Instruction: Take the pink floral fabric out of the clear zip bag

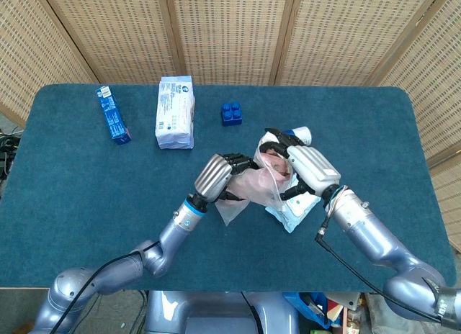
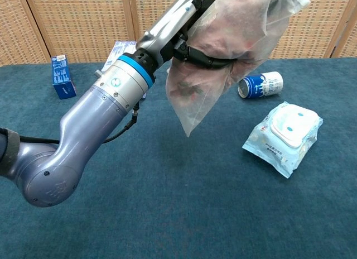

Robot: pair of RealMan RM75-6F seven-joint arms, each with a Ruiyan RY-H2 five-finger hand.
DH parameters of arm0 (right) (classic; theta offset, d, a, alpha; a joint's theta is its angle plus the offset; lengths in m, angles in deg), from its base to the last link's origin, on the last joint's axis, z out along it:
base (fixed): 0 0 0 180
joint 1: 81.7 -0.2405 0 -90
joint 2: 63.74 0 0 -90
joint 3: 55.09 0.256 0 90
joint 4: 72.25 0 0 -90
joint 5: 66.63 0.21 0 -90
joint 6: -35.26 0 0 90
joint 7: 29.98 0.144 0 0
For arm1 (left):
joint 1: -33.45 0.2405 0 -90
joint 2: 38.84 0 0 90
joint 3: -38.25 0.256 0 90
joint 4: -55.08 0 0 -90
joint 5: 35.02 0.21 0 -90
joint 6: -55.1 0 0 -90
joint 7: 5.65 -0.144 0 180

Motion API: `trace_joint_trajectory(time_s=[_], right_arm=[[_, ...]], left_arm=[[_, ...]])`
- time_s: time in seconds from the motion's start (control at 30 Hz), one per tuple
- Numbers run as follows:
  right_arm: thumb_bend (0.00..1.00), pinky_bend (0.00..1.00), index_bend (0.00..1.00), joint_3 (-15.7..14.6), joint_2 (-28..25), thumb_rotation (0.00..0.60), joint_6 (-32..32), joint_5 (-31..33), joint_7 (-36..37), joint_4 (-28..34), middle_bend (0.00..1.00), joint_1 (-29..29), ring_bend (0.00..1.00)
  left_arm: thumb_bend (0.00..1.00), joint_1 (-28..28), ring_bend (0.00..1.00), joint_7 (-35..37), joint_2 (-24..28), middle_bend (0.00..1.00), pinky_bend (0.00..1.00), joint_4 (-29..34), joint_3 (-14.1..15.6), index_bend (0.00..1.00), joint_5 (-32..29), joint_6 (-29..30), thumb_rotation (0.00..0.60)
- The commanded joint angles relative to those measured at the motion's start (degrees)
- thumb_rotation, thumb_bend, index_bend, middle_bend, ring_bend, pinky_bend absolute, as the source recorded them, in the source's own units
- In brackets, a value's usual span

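My left hand [image 1: 216,175] grips the clear zip bag [image 1: 248,184] around its middle and holds it up off the table. In the chest view the left hand [image 2: 184,25] shows at the top, with the bag [image 2: 192,102] hanging from it, its lower corner pointing down. The pink floral fabric [image 1: 271,161] is bunched inside the bag's upper part [image 2: 223,24]. My right hand [image 1: 308,168] is at the bag's mouth, its dark fingers [image 1: 275,138] curled over the top edge. Whether they hold the fabric or the bag is hidden.
On the blue tablecloth [image 1: 86,183] lie a blue box [image 1: 113,115], a white tissue pack [image 1: 175,112] and a blue brick [image 1: 231,113] at the back. A wet-wipes pack [image 2: 284,130] and a blue can [image 2: 260,84] lie below the right hand.
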Motion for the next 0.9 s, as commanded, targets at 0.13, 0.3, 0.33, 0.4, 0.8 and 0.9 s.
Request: trace_joint_trajectory(time_s=[0.13,0.3,0.33,0.4,0.8,0.9], right_arm=[[0.00,0.00,0.18,-0.4,0.3,0.600,-0.4,-1.3,0.0,-0.6,0.00,0.1,0.00],[0.00,0.00,0.21,-0.8,0.9,0.600,0.3,-1.7,-1.2,-0.9,0.00,-0.3,0.00],[0.00,0.00,0.21,-0.9,1.0,0.600,0.4,-1.7,-1.3,-1.0,0.00,-0.3,0.00],[0.00,0.00,0.23,-0.9,1.4,0.600,0.5,-1.4,-1.4,-1.0,0.00,-0.6,0.00],[0.35,0.00,0.56,-1.8,4.3,0.600,3.0,-1.5,-3.6,-2.0,0.00,-1.3,0.00],[0.46,0.00,0.68,-2.1,4.8,0.600,3.8,-2.1,-4.1,-2.0,0.00,-1.1,0.00]], left_arm=[[0.36,-0.2,0.50,-0.1,0.0,0.56,0.61,0.6,-0.5,0.57,-0.4,0.0,0.600],[0.36,-0.3,0.50,0.0,0.2,0.56,0.61,1.2,-1.0,0.57,-0.7,0.2,0.600],[0.36,-0.3,0.50,0.0,0.2,0.56,0.61,1.3,-1.0,0.57,-0.7,0.2,0.600],[0.36,-0.3,0.50,-0.1,0.4,0.56,0.61,1.6,-1.0,0.57,-0.7,0.3,0.600],[0.36,-0.3,0.50,-0.2,0.8,0.56,0.61,2.9,-1.2,0.57,-1.0,0.2,0.600],[0.36,-0.2,0.50,-0.1,0.8,0.56,0.61,3.1,-1.3,0.57,-1.1,0.1,0.600]])
